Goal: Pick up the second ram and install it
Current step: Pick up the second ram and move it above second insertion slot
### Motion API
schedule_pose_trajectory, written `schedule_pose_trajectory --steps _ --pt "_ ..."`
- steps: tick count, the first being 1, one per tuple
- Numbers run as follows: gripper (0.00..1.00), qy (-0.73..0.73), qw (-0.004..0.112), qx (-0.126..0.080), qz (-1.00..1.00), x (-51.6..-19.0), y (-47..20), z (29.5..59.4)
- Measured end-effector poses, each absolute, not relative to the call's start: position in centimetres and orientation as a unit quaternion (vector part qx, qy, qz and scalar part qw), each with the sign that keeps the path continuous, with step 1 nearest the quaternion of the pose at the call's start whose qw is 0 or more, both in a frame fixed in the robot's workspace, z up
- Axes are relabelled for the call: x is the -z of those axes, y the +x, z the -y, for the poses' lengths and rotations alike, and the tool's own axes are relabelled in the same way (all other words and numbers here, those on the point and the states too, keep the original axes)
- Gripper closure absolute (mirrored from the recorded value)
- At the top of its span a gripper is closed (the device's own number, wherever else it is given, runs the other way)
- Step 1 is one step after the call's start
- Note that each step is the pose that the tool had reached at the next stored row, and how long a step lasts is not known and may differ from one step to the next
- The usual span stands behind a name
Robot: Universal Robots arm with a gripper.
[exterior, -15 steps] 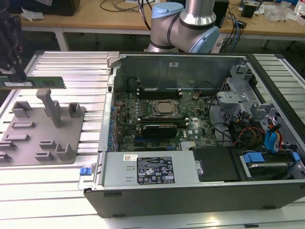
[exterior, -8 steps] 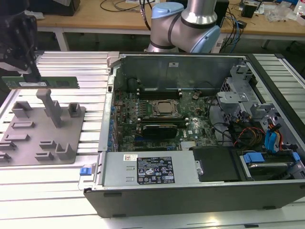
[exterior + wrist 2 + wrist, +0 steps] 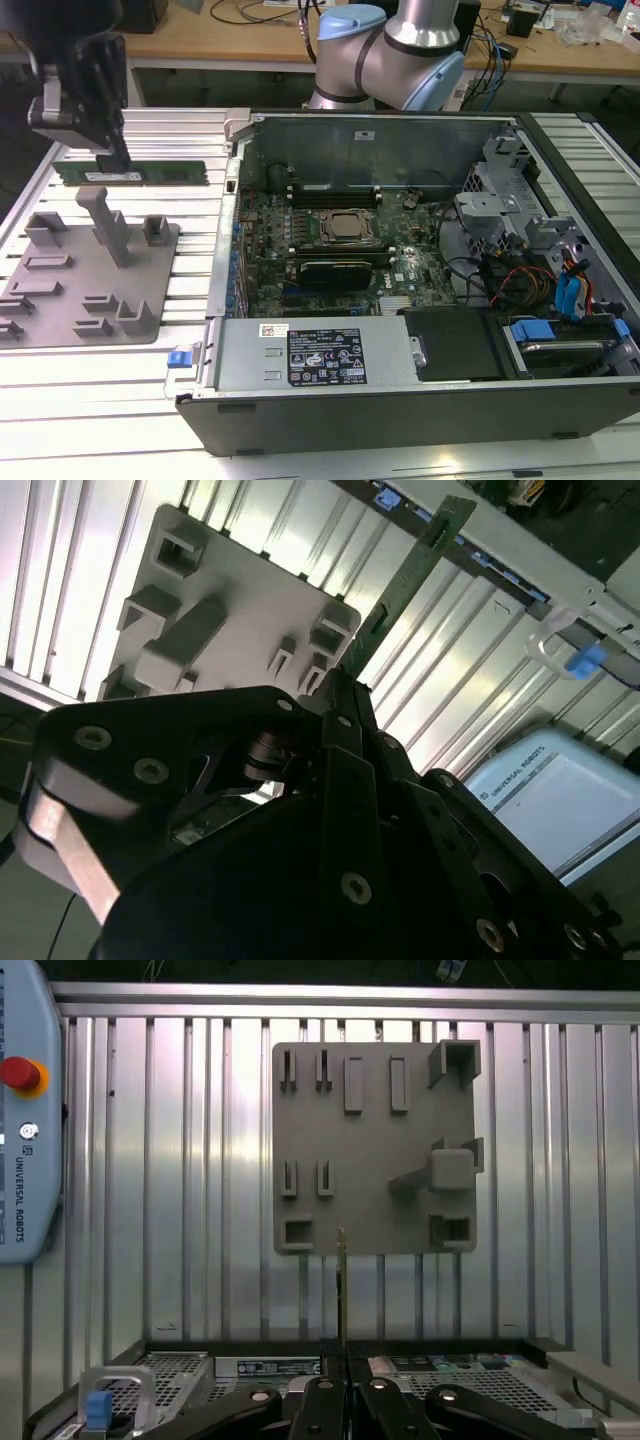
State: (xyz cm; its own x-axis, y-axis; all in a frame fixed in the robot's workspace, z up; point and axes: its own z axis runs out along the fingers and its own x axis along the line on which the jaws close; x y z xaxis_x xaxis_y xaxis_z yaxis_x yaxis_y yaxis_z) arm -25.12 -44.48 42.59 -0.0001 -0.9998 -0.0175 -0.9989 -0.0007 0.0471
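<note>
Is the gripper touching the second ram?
Touching. In the second wrist view, the second ram runs out from between the fingertips of the gripper, which are clamped on it.

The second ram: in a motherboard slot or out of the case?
Out. The gripper holds the second ram outside the computer case, over the ribbed table beside the grey fixture plate.
</note>
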Motion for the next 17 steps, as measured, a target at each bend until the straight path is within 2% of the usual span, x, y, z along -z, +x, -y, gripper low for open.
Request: schedule_pose_trajectory --steps 17 --pt "0.91 0.707 0.011 0.024 0.707 -42.5 -14.5 44.5"
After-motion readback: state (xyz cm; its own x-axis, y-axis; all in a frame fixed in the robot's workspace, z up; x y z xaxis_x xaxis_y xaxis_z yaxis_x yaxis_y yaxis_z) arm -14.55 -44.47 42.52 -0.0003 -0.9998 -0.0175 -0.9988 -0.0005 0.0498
